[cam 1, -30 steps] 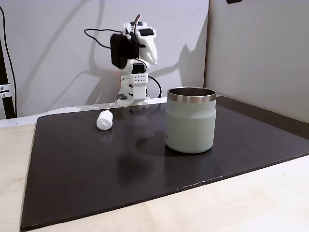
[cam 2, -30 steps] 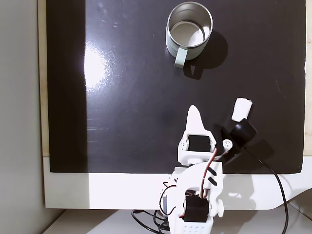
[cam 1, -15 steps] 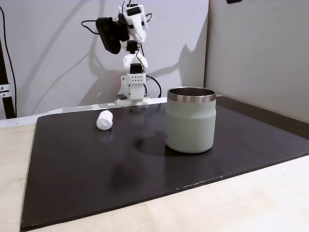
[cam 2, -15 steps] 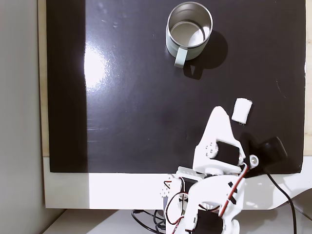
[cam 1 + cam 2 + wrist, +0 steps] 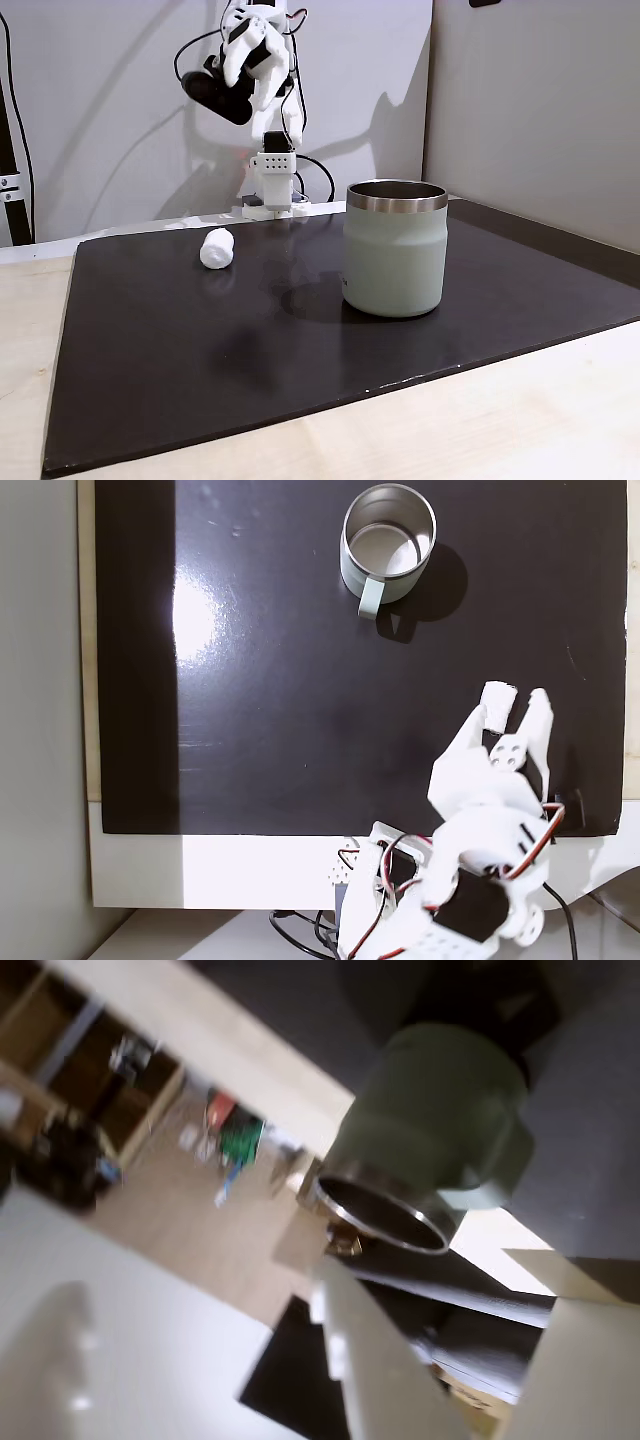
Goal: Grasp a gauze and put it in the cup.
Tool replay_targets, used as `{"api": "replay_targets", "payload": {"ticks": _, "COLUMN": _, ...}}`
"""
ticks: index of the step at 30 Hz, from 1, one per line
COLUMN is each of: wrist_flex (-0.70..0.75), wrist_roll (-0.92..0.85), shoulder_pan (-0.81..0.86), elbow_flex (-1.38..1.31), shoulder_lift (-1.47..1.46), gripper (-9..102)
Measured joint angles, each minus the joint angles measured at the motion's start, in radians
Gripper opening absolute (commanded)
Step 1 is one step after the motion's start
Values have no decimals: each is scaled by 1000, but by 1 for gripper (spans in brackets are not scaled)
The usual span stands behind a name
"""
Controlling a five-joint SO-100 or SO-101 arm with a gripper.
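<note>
The gauze (image 5: 216,248), a small white roll, lies on the black mat (image 5: 180,340) left of the cup (image 5: 394,250) in a fixed view. That cup is pale sage green with a steel rim, and from above the cup (image 5: 388,540) shows a small handle. My gripper (image 5: 508,718) is open and held high in the air, its two white fingers straddling the gauze (image 5: 497,694) as seen from above. From the front, the gripper (image 5: 268,85) hangs far above the mat, near the back. The blurred wrist view shows the cup (image 5: 430,1130) beyond my open gripper (image 5: 425,1270).
The arm's white base (image 5: 275,185) stands at the back edge of the mat. A pale wooden table (image 5: 500,420) surrounds the mat, with grey walls (image 5: 530,110) behind and to the right. A black cable (image 5: 322,175) runs by the base.
The arm has lifted and swung towards the gauze's side. The gripper, shut before, now stands open above the gauze. Gauze and cup have not moved.
</note>
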Motion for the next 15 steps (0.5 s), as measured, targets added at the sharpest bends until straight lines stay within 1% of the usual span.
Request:
{"api": "replay_targets", "payload": {"ticks": 7, "wrist_flex": 63, "wrist_roll": 109, "shoulder_pan": 2, "elbow_flex": -67, "shoulder_lift": -137, "gripper": 40}}
{"api": "replay_targets", "payload": {"ticks": 11, "wrist_flex": 110, "wrist_roll": 158, "shoulder_pan": -31, "elbow_flex": -72, "shoulder_lift": -158, "gripper": 41}}
{"api": "replay_targets", "payload": {"ticks": 15, "wrist_flex": 117, "wrist_roll": 172, "shoulder_pan": -20, "elbow_flex": -72, "shoulder_lift": -186, "gripper": 37}}
